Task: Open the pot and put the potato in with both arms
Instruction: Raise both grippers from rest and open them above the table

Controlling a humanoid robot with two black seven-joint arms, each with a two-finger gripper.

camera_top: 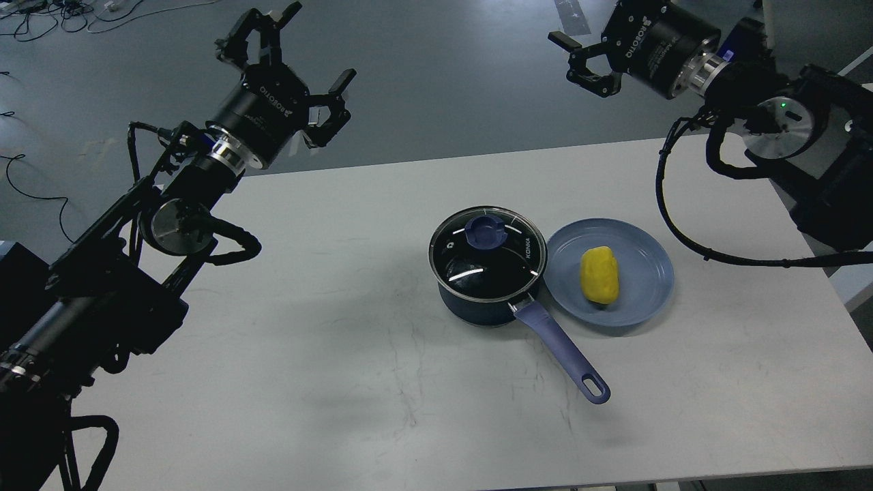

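The navy pot (477, 303) stands near the table's middle with a glass lid (487, 256) on it, a blue knob (485, 232) on top. Its lavender handle (563, 354) points toward the front right. The yellow potato (599, 275) lies on a light-blue plate (648, 273) just right of the pot. My left gripper (286, 65) hovers high at the far left, fingers spread open, empty. At the upper right my right gripper (583, 61) is also open and empty, well above and behind the plate.
The white table (341, 354) reaches a front edge at the bottom and a right edge near my right arm. Grey floor with cables lies beyond the far edge. A black cable (682, 225) from the right arm hangs over the table near the plate.
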